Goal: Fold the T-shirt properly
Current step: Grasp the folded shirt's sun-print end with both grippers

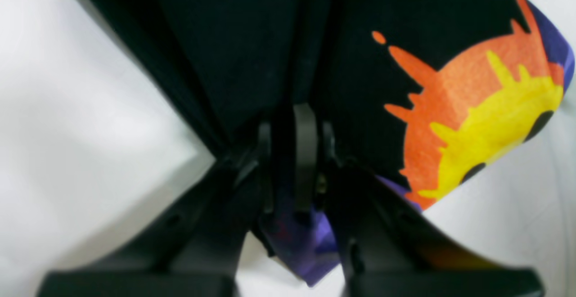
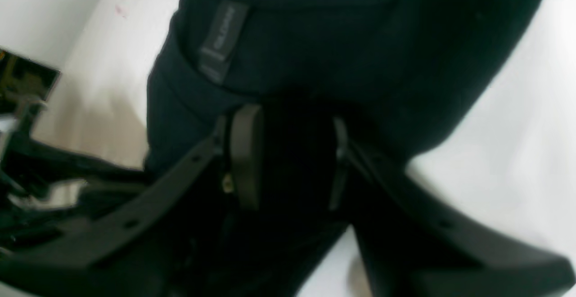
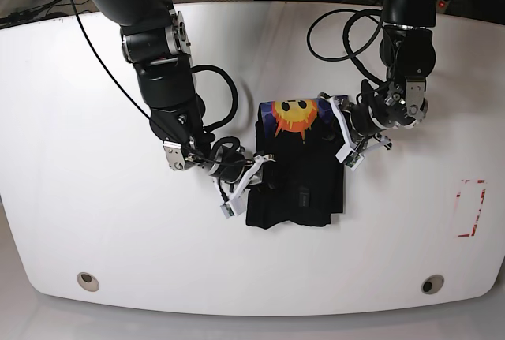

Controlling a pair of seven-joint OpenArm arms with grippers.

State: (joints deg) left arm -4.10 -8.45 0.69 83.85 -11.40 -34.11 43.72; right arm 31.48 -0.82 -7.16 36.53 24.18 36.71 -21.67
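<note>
T-shirt lies bunched near the middle of your white table, its sun print at the far end. Your left gripper has its jaws pressed together on the printed edge. Your right gripper has its jaws part-spread, black cloth filling the gap between them

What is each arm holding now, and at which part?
The left gripper pinches the black cloth T-shirt at its edge beside the sun print. The right gripper straddles its opposite edge; grip uncertain.
</note>
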